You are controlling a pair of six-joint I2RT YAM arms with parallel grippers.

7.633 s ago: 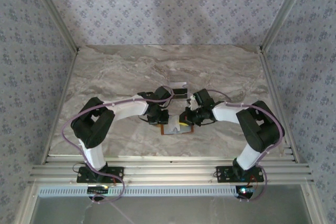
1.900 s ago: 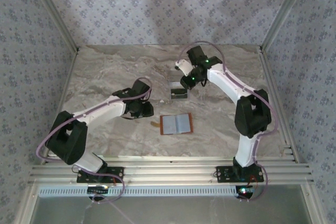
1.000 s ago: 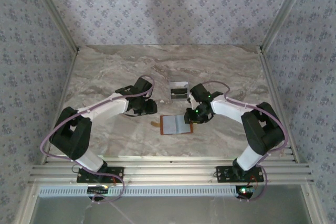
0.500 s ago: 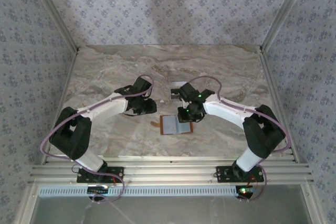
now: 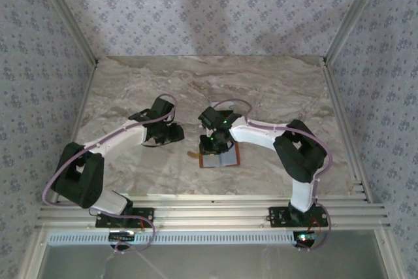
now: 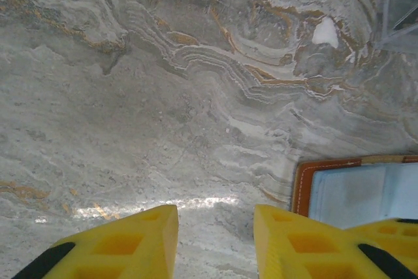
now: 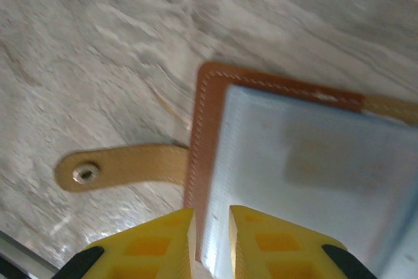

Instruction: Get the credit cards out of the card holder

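– Where is the right tool?
– My right tool is low over the left rim of the card holder, fingers drawn to a slit. I cannot tell whether they pinch the leather or hover. The tab lies flat just beside them. The holder lies open near the middle of the surface's near edge.
– Which step?
– Going back in for the credit cards, I judge. A pale patch in the lining may be one, but it is too blurred to say. Next I must catch a card edge, not the cover.
– The left?
– My left tool is spread and empty, just left of the holder. Half a second ago the right tool was over the holder's right side. Two seconds ago it was out by the tray.
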